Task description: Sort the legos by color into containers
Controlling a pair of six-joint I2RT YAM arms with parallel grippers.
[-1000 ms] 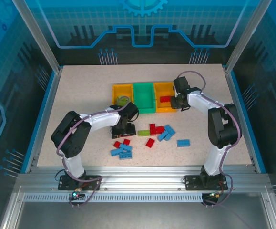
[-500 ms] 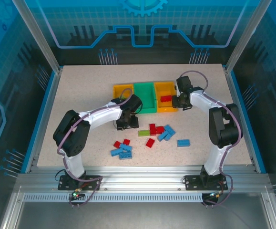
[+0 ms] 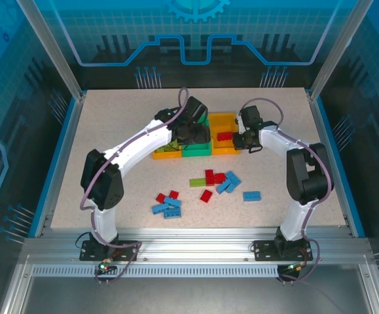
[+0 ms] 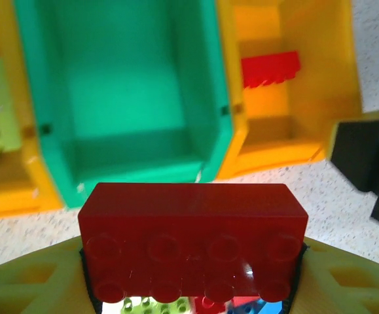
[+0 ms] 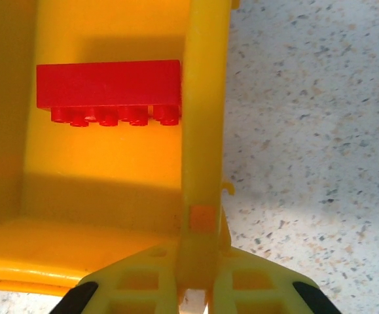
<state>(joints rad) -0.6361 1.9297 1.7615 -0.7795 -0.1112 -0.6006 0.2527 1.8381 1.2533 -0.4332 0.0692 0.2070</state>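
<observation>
red brick (image 4: 192, 226) held at the green bin (image 4: 210, 104)
my left gripper (image 4: 190, 268) clamps the brick; my right gripper (image 5: 194, 278) seems pinched on the right yellow bin (image 5: 203, 98) wall.

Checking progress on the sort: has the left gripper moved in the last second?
Yes. The left gripper, holding a red brick, went from beside the loose bricks up to the green bin.

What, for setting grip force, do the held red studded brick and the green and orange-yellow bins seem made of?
Red studded brick: likely hard moulded plastic, glossy, with crisp edges and a bright glint by its studs. Green middle bin and orange-yellow right bin: probably thin moulded plastic, satin, with soft sheen on uniform walls.
</observation>
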